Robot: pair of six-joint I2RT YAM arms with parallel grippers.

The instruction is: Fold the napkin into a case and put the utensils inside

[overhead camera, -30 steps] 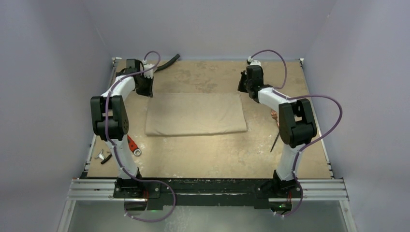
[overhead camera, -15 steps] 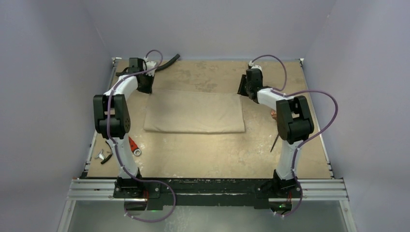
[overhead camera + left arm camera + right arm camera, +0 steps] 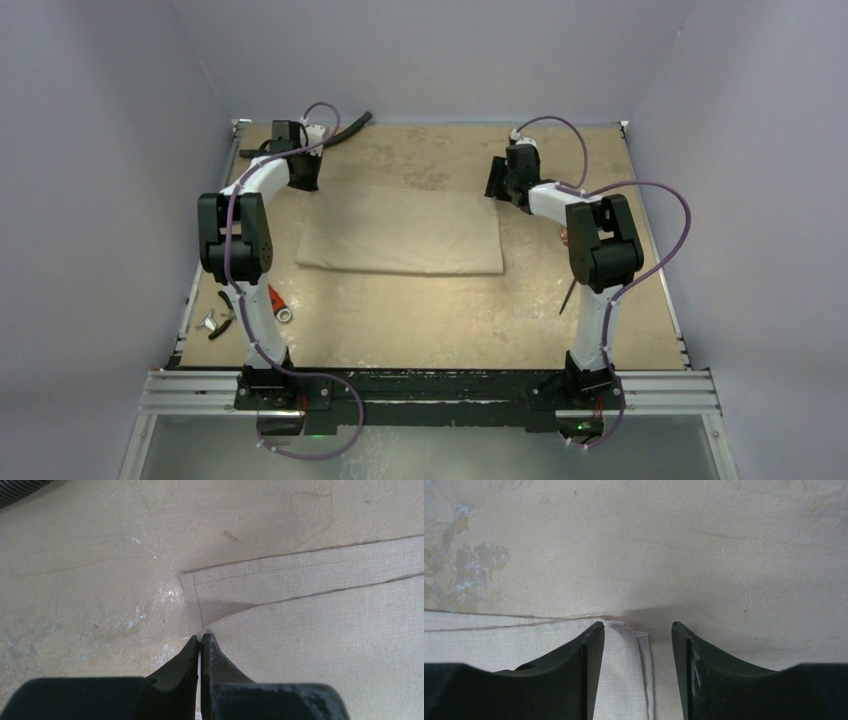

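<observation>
Moved: my right gripper (image 3: 638, 630) spreads open, off its napkin (image 3: 400, 232) corner.
Left gripper (image 3: 200, 640): pinched tight on the other corner.
Napkin: folded, mid-table.
Risk: a lone left pull skews the fold.

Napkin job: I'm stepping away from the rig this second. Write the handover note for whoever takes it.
Left tool: shut, pinching the napkin at its far left corner.
Right tool: open over the far right corner, holding nothing.
Napkin: flat, doubled into a wide rectangle.
Copper fork and a slim dark piece, likely the spoon: right of the napkin, partly hidden by the right arm.
Done: first fold only.
To do: fold into the case, slide both utensils inside.
</observation>
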